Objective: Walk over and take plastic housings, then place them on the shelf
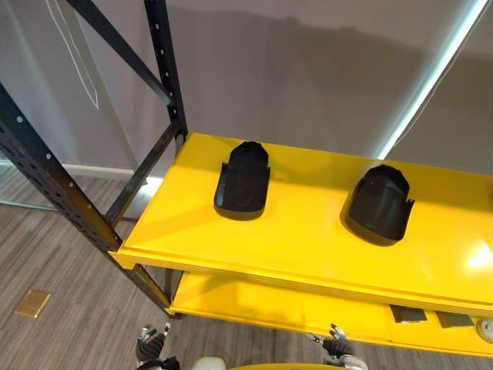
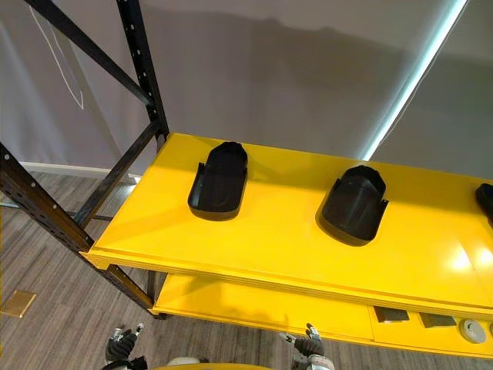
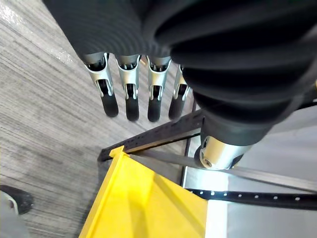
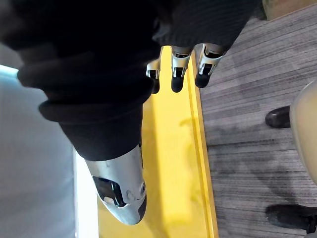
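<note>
A black frame post (image 1: 46, 181) is standing at the left. The left hand (image 1: 149, 344) is hanging low and near, its fingers (image 3: 130, 96) straight and holding nothing. On the yellow top shelf (image 1: 308, 239) the left housing (image 1: 243, 182) is lying rounded end near. The right hand (image 1: 336, 345) is hanging below the shelf front, fingers relaxed, empty. The right housing (image 1: 377, 204) is lying well apart from the first, and a third housing (image 2: 486, 202) is showing at the right edge.

1. I am reading no text, number or label on the yellow shelf (image 1: 308, 239) or its black frame (image 1: 166, 69).
2. I am seeing small items (image 2: 391, 314) on the lower level, too small to read.
</note>
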Available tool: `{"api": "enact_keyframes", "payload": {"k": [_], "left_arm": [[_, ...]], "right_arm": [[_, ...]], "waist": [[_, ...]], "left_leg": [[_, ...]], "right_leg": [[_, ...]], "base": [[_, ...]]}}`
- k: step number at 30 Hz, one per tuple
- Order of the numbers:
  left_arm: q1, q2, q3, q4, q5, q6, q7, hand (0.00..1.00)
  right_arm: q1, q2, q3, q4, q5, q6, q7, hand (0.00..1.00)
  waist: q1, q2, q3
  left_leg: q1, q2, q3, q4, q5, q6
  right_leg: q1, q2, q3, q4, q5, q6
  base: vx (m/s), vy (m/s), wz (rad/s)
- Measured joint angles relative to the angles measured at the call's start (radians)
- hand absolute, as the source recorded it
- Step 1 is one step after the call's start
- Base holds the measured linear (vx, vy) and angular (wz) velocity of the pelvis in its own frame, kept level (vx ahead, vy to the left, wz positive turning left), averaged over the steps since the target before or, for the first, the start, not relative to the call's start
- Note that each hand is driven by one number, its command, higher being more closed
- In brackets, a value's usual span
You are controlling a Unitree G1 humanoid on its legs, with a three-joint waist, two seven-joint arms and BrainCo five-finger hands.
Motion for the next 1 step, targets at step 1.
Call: {"api": "enact_keyframes", "payload": {"k": [1], "left_arm": [[-0.001,0.002,-0.008,0.011,0.001,0.000,-0.004,0.00]], "right_arm": [[-0.002,-0.001,-0.003,0.003,0.000,-0.001,0.000,0.00]], "waist": [[-0.001,0.001,-0.001]], "left_leg": [[0.004,0.000,0.001,-0.006,0.000,0.000]], "right_leg": [[-0.001,0.000,0.001,-0.001,0.000,0.000]], "base": [[0.00,0.002,-0.07]]}}
